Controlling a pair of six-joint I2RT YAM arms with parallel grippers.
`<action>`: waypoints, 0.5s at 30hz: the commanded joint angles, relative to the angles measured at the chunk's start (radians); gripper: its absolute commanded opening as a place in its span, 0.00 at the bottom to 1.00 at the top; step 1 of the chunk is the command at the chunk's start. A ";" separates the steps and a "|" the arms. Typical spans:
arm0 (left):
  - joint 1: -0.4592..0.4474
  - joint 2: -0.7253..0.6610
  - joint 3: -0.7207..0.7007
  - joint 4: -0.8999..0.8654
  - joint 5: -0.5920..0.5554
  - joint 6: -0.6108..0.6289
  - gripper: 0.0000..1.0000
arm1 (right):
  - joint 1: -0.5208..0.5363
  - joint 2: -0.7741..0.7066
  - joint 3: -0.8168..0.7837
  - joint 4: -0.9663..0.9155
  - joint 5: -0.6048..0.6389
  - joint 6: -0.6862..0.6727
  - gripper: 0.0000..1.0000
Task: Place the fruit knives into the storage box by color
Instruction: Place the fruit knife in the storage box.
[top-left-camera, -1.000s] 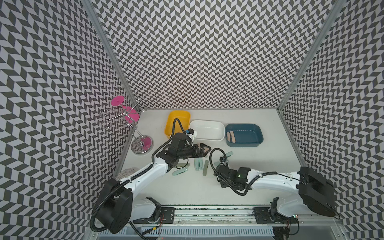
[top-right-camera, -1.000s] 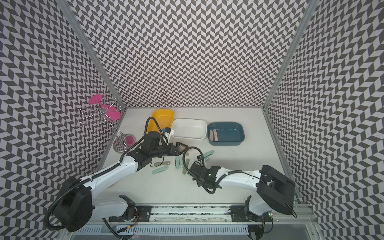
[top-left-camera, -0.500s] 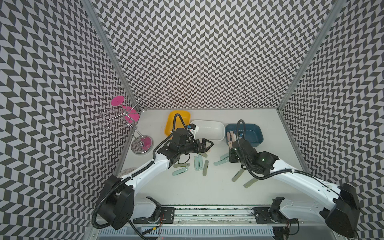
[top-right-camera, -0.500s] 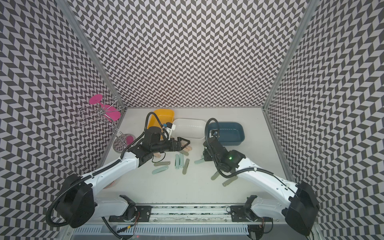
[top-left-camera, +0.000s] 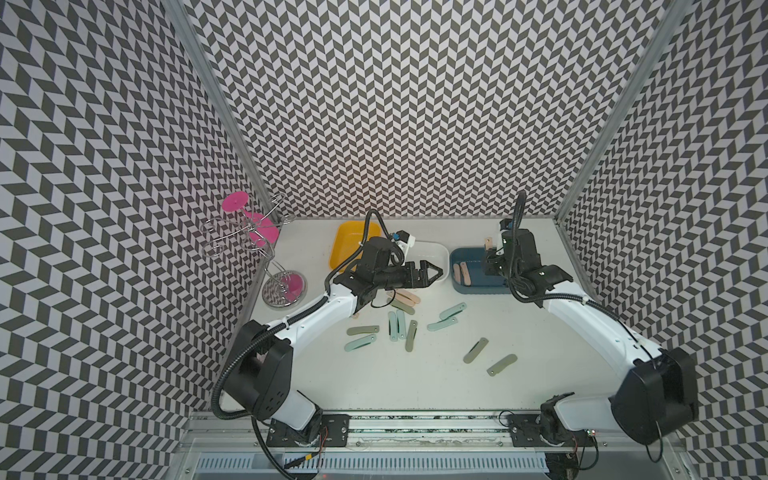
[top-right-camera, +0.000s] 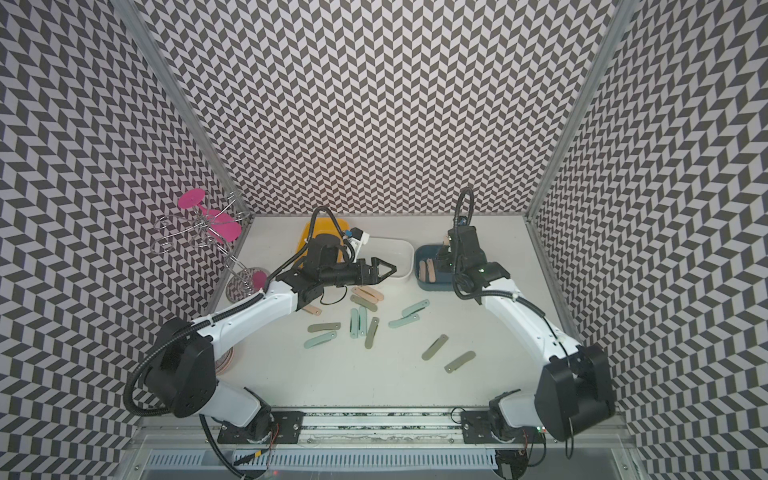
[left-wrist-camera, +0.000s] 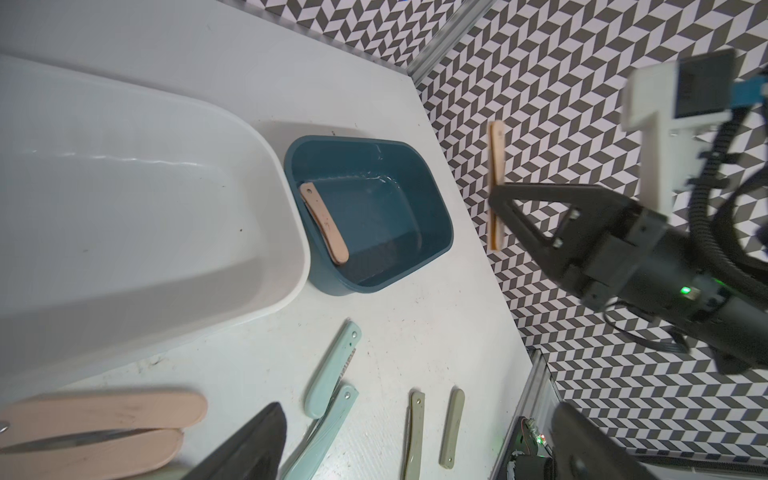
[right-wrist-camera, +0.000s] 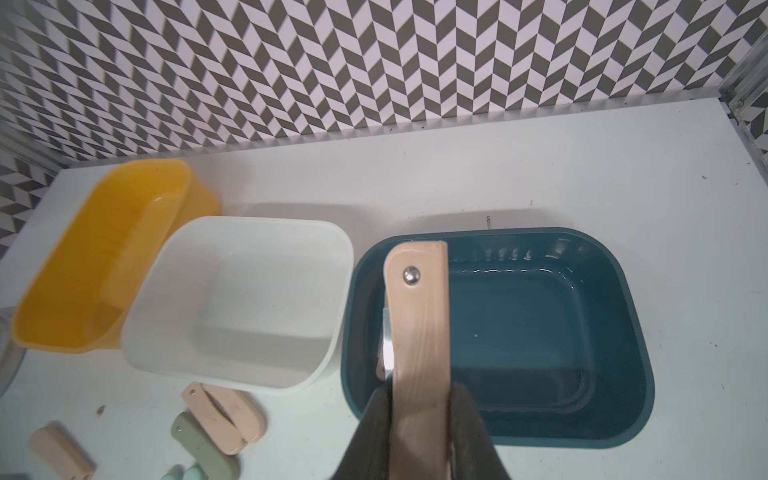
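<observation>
My right gripper (right-wrist-camera: 419, 399) is shut on a peach-pink fruit knife (right-wrist-camera: 419, 332), held upright over the near left part of the dark blue storage box (right-wrist-camera: 623, 440). In both top views the held knife (top-left-camera: 489, 243) (top-right-camera: 446, 241) stands above that box (top-left-camera: 478, 291), which has two peach knives (top-left-camera: 462, 274) inside. My left gripper (top-left-camera: 438, 270) is open and empty, hovering at the white box's front rim (top-left-camera: 440, 253) over two peach knives (top-left-camera: 405, 297). Mint knives (top-left-camera: 446, 316) and sage knives (top-left-camera: 476, 350) lie scattered on the table.
A yellow box (top-left-camera: 345, 237) stands left of the white one at the back. A wire rack with pink glasses (top-left-camera: 257, 245) stands at the left wall. Patterned walls close in three sides.
My right arm has carried the peach knife from the front middle of the table back to above the blue box. My left gripper has shifted slightly right, staying open.
</observation>
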 joint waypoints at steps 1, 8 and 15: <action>-0.006 0.040 0.057 0.003 0.028 0.021 1.00 | -0.035 0.071 0.045 0.096 -0.032 -0.093 0.22; -0.006 0.111 0.116 0.006 0.050 0.019 1.00 | -0.085 0.259 0.161 0.059 -0.103 -0.115 0.21; -0.006 0.144 0.134 0.006 0.052 0.019 1.00 | -0.092 0.385 0.192 0.082 -0.148 -0.130 0.21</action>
